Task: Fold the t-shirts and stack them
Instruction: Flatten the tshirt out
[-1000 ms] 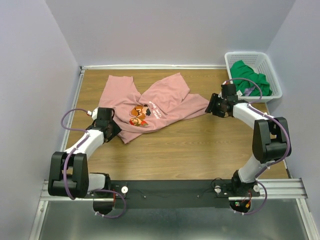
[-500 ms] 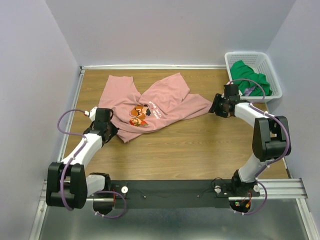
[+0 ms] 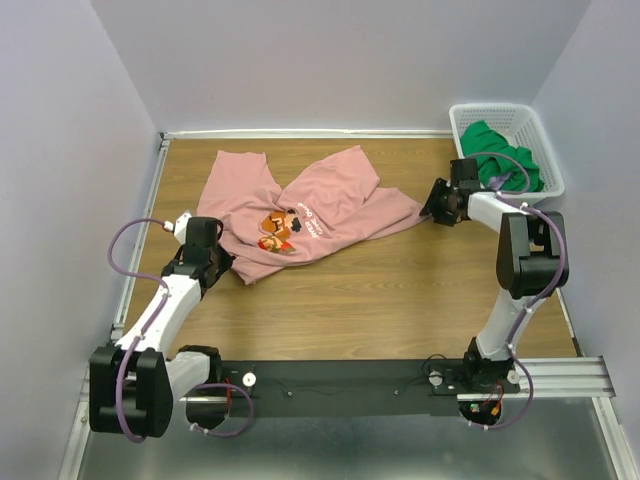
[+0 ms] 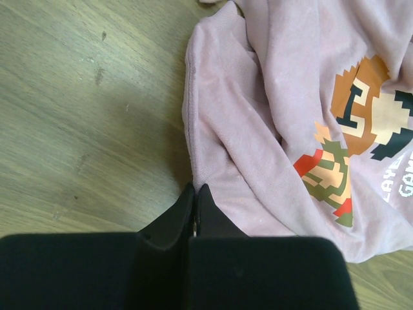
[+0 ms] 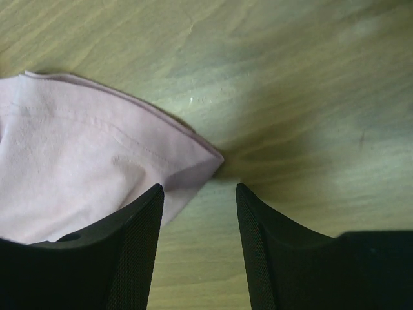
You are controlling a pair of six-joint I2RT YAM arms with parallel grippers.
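Well, we see the pink tee (image 3: 300, 205) lying unfolded and rumpled on the table (image 3: 400, 290), toward its far left and middle. Its print (image 3: 283, 225) faces up: a blocky cartoon figure in red, brown and tan, with white lettering beside it. One long flap of the tee reaches right and ends in a pointed corner; the near-left part is bunched into soft folds. The green tee (image 3: 505, 165) sits crumpled inside the white basket (image 3: 500, 107) at the far right corner of the table, well apart from the pink one. The left gripper (image 4: 195, 188) is down at the pink tee's near-left edge. Its fingers are pressed flat together with no gap between them, and the hem runs straight into their tips — so we read it as pinching that edge of the cloth. One finger lies over the pink fabric and the other over bare wood. The right gripper (image 5: 199, 187) hangs low over the table at the tee's right corner, near the basket. Its fingers stand roughly half apart, and the tee's pointed corner lies on the wood in the gap between them. One finger overlaps the cloth and the other is over bare table. Nothing is clamped there — the cloth lies flat and loose. Both arms reach forward from their bases, one at each end of the pink tee.
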